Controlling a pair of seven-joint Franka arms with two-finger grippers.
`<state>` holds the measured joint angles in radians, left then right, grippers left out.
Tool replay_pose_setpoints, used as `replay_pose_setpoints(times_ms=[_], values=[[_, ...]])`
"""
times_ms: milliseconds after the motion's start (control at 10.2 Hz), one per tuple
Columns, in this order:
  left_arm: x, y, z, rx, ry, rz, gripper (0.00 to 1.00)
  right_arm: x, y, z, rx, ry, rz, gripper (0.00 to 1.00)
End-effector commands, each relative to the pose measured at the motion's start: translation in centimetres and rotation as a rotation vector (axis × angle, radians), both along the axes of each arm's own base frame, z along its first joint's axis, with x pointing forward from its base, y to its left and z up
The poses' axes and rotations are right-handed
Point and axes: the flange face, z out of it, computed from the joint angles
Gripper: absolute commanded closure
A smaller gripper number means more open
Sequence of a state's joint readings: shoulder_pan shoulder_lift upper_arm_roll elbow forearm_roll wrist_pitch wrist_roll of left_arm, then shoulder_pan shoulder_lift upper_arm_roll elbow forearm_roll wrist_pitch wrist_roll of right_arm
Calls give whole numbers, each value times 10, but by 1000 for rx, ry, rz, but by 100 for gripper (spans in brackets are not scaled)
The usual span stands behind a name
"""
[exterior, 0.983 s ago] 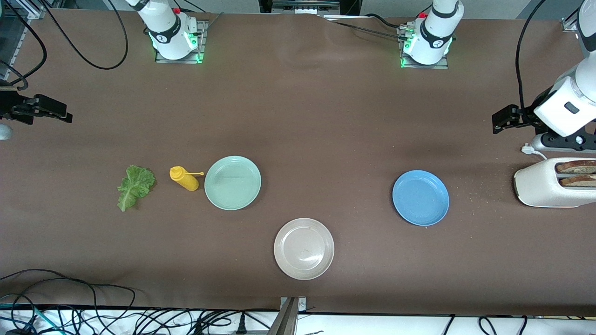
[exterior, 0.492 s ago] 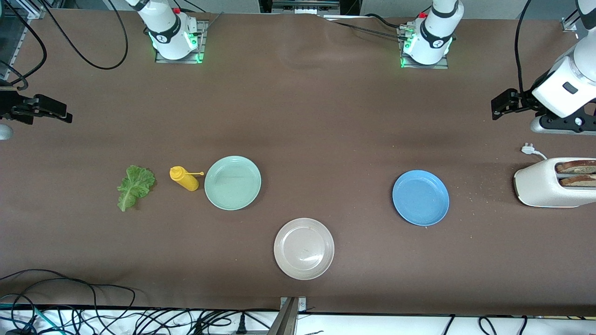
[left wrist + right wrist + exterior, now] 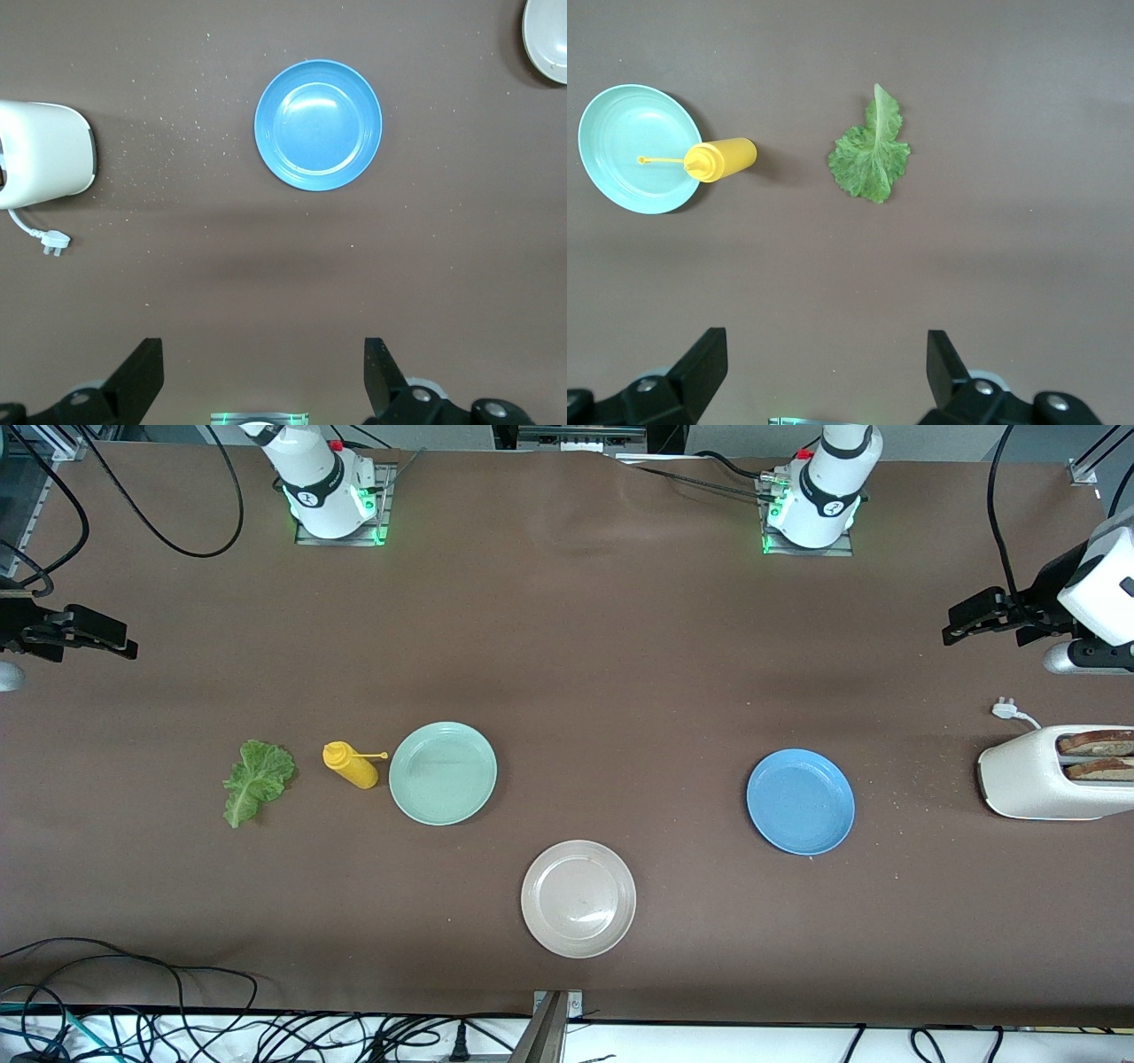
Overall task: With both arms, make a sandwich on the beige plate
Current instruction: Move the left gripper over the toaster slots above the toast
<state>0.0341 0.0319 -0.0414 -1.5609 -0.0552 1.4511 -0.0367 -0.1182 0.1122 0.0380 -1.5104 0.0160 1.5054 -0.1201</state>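
From the front view, the beige plate [image 3: 578, 899] is sitting bare on the brown table [image 3: 620, 646], and it is our landmark: the mint-green plate [image 3: 443, 772] is lying farther from the camera than it, toward the right arm's end, with the yellow mustard bottle [image 3: 352, 765] just beside that plate and the lettuce leaf [image 3: 256, 779] a little farther along toward that end. The blue plate [image 3: 801, 802] is sitting toward the left arm's end, and near that table end the white toaster [image 3: 1045, 772] is holding two bread slices [image 3: 1097, 755] upright in its slots. The left gripper [image 3: 961, 622] is hanging above the table up that end; the right gripper [image 3: 106, 642] is hovering at the other end. In the left wrist view, the left gripper's fingers [image 3: 142, 381] are standing wide apart and holding nothing, over bare table near the blue plate. In the right wrist view, the right gripper's fingers [image 3: 704, 363] are spread wide too, empty, with lettuce, bottle and mint-green plate below.
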Motion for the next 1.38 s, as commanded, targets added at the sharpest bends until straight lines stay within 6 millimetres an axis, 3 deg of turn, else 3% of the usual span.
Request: replay_pose_setpoints(times_ms=[0,688,1278], values=[[-10,-6,12,-12,2,7,0,0,-2,6,1,2,-7,0],[-6,-13,9,-7,10,-2,0,-1,-2,5,2,8,-6,0],[-3,4,6,36,8,-135,0,-1,-2,5,2,8,-6,0]])
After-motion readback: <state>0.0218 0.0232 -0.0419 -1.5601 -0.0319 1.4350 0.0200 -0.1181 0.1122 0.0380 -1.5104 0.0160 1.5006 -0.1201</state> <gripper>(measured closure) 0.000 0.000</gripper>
